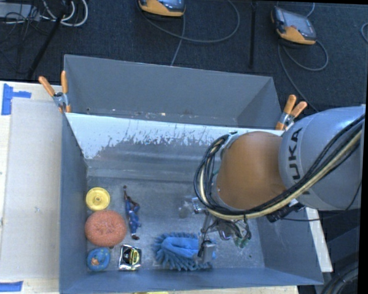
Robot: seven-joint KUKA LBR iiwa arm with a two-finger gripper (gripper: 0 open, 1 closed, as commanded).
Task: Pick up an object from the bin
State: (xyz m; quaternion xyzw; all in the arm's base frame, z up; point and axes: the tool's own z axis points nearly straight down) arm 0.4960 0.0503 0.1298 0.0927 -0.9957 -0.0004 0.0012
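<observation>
- Camera view: the gripper [205,250] is seen low in the grey bin [168,102], near the front wall and right of the middle. Its upper part is hidden under the arm's orange cover [250,168] and a loop of black cables [202,175].
- Whether the gripper is apart, together or clamped on something cannot be told, as its tip is merged with dark shadow and blue fringe.
- A blue fringed duster [175,250] is lain on the bin floor just beside the front wall. Its right end is overlapped by the gripper, so contact there cannot be judged.
- The duster's long axis is run roughly left to right, along the front wall. Its loose strands are spread toward the left and the front.
- A heap-free row is found at the left: a yellow disc [98,198], an orange-red round scourer [105,228] just in front of it, and a small blue-and-yellow round thing [98,258] at the front corner, its kind hard to make out.
- A black-and-yellow tape measure [129,257] is lain between that corner thing and the duster, near both.
- A slim blue thing [131,214], too small to name, is pointed front to back beside the scourer.
</observation>
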